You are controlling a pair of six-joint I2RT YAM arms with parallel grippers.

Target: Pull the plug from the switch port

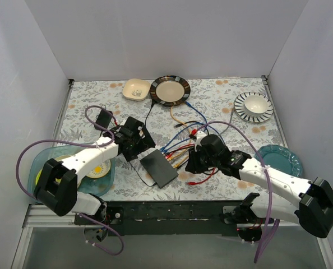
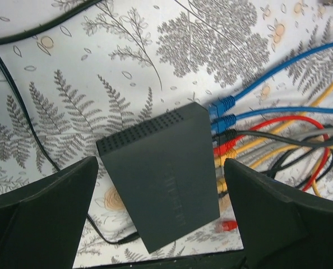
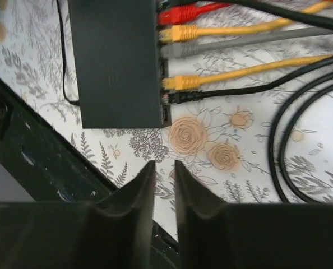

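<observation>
Hovering by the table's near edge, my right gripper [image 3: 165, 168] has its fingers nearly together, a thin slit between them and nothing in it, just short of the near corner of the switch [image 3: 119, 61]. My left gripper [image 2: 160, 163] hangs above the switch, spread wide and holding nothing. The switch lies flat on the flowered tablecloth [image 3: 239, 168], its sockets facing my right arm. A black plug [image 3: 177, 97] and a yellow plug [image 3: 180, 83] sit in the nearest filled sockets. A loose red plug [image 2: 228, 226] lies beside the corner. Farther off, a dark-rimmed plate [image 1: 155, 92] stands at the far edge.
</observation>
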